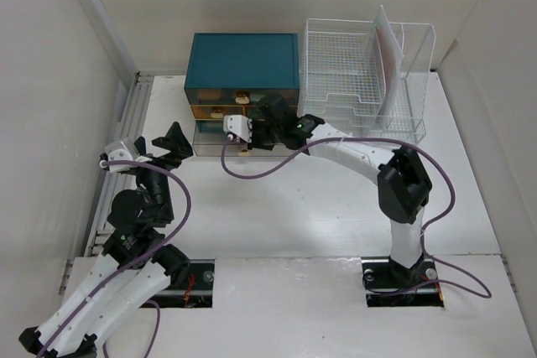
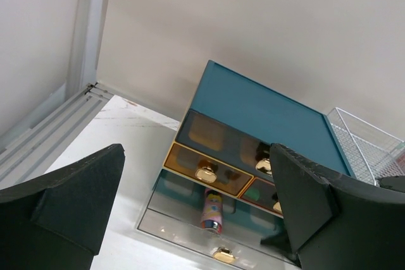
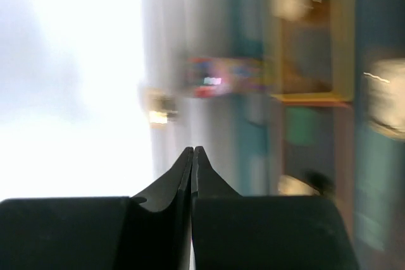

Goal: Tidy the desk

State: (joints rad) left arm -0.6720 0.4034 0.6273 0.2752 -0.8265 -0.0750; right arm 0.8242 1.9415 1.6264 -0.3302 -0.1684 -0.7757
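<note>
To begin with the desk [image 1: 302, 215]: fills most of the top view as a flat, matte white rectangle, runs from the near edge with both arm bases bolted on to the far edge against the wall, and lies bare across its middle apart from a purple cable [image 1: 252, 176] trailing over it. Carries, along the far edge, a teal drawer box [image 1: 242, 60] toward the far left corner and a white wire rack [image 1: 352, 81] just beside it toward the far right corner; touching or merely close, cannot tell. Keeps a pale sheet [image 1: 388, 52] standing upright in the rack, probably filed there to stay off the surface. Shows the bottom drawer [image 2: 171, 219] of the box pulled out toward the near edge, with a colourful tube [image 2: 211, 210] lying inside and a gold knob [image 2: 221, 255] on its front; reads as storage in mid-use, open to take small items, with the closing likely left to do. Finds the right gripper [image 3: 193, 150] stretched across to the box front, fingers pressed together with nothing visible between them, rolled on its side and blurred in its own view. Seems better suited, at a guess, to nudging a drawer front than to grasping. Finds the left gripper [image 2: 196, 153] toward the left edge, raised above the surface, fingers spread wide and empty, aimed at the drawers as if standing by.
</note>
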